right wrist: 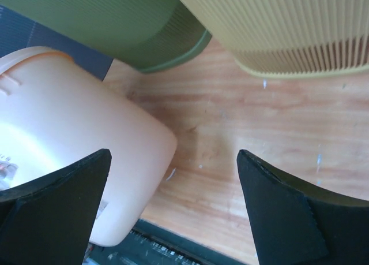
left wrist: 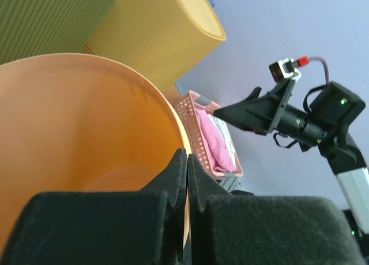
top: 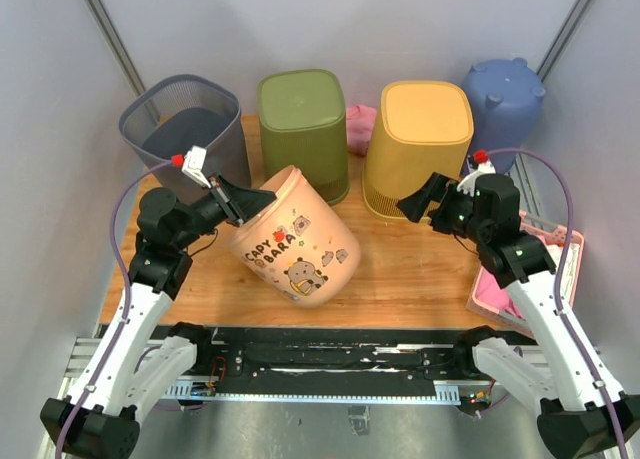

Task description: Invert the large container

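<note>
- Black fingers (left wrist: 173, 178) of the left gripper (left wrist: 186, 161) are seen closest to the lens, pressed together on the thin rim of the peach container (left wrist: 86, 138).
- From the top view, the left gripper (top: 250, 201) is confirmed clamped on the upper rim of the peach container (top: 300, 249).
- The peach container is found tilted on the wooden table (top: 420, 269), its mouth raised toward the left arm and its base end low on the near side. A cartoon print and the words "CAPY BARA" are noted on its wall.
- The right gripper (top: 418, 203) is held to the right of the peach container, apart from it, with its jaws spread wide and nothing between them.
- In the right wrist view, bare table is seen between the fingers of the right gripper (right wrist: 173, 154), with the peach container (right wrist: 75, 155) at the left.
- A green bin (top: 303, 124) is recorded just behind the peach container, and a grey mesh bin (top: 185, 129) behind it to the left.
- A yellow bin (top: 420, 139) is recorded behind it to the right, with a blue container (top: 503, 94) farther right.
- A pink basket (top: 560, 269) is noted well to the right of the peach container, at the table edge.
</note>
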`<state>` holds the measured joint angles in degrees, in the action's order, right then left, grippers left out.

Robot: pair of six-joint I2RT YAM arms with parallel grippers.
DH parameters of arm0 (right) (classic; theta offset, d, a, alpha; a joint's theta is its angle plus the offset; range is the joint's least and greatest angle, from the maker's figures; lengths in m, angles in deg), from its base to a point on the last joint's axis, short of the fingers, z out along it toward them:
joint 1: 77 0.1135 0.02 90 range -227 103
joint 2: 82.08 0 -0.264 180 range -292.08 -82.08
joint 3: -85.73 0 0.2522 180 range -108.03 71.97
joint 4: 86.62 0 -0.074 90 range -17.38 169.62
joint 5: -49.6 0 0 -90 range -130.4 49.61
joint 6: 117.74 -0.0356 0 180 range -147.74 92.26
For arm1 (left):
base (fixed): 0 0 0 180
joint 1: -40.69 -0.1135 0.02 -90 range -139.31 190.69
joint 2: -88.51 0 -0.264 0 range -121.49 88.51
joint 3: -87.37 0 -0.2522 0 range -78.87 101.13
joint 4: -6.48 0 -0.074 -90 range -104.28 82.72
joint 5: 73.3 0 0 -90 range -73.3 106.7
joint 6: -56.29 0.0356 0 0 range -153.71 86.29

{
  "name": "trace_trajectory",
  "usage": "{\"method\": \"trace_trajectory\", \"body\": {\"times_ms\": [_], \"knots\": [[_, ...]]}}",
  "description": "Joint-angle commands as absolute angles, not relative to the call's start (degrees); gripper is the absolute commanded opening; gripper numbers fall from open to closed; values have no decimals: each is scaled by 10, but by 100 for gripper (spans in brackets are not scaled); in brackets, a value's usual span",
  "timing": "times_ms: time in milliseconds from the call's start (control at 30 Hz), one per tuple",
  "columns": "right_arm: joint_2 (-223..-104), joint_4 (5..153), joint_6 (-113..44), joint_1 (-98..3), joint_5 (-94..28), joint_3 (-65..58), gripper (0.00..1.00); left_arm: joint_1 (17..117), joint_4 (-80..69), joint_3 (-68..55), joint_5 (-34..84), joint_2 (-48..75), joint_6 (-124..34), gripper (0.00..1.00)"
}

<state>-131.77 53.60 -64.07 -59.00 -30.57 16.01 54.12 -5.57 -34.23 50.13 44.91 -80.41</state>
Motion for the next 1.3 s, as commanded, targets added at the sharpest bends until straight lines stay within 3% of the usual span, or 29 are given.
{"method": "trace_trajectory", "body": {"times_ms": [0,267,367,567,967,1100,1267], "knots": [[-1291,509,-724,-630,-191,204,92,548,-10,-365,459,462,-858,0],[-1256,554,-818,-633,-135,323,88,571,-88,-427,459,462,-813,2],[-1241,598,-859,-632,-97,367,88,579,-112,-445,449,455,-787,18],[-1237,661,-943,-632,-53,438,86,587,-142,-446,429,436,-743,60],[-1230,637,-964,-633,-72,437,83,616,-288,-324,338,413,-559,96],[-1225,562,-917,-632,-118,402,86,617,-323,-296,310,425,-510,99],[-1200,405,-880,-633,-258,351,91,617,-399,-231,326,431,-445,99]]}}
